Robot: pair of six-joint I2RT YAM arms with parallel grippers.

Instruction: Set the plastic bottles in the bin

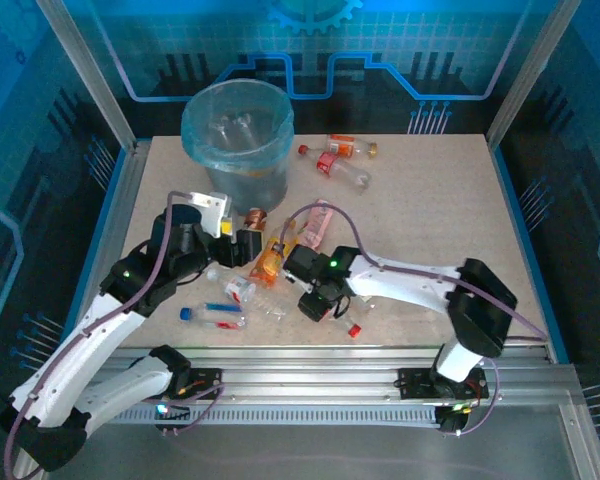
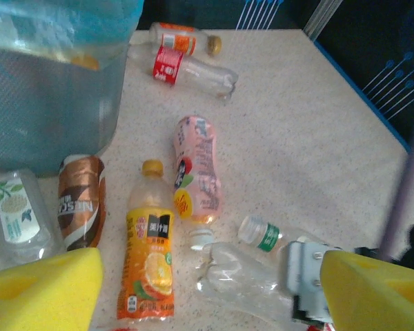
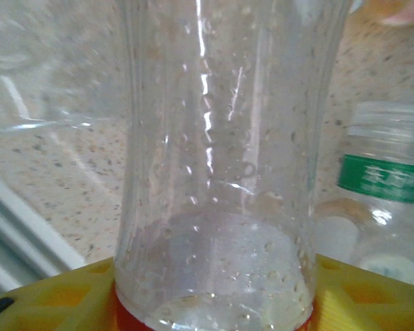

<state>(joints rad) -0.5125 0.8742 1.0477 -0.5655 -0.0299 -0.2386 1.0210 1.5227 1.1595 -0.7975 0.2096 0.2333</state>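
The right claw (image 1: 318, 300) is closed around a clear bottle (image 3: 214, 172), its pads touching both sides; the bottle's long axis points straight away from it. The bin (image 1: 192, 130) stands at upper left, nearer the left claw (image 2: 207, 293), which is wide open and empty.

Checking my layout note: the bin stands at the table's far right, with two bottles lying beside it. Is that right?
No. The top external view shows the bin at the far left of the table, not right. The orange-labelled bottle and the red-labelled bottle do lie beside it.
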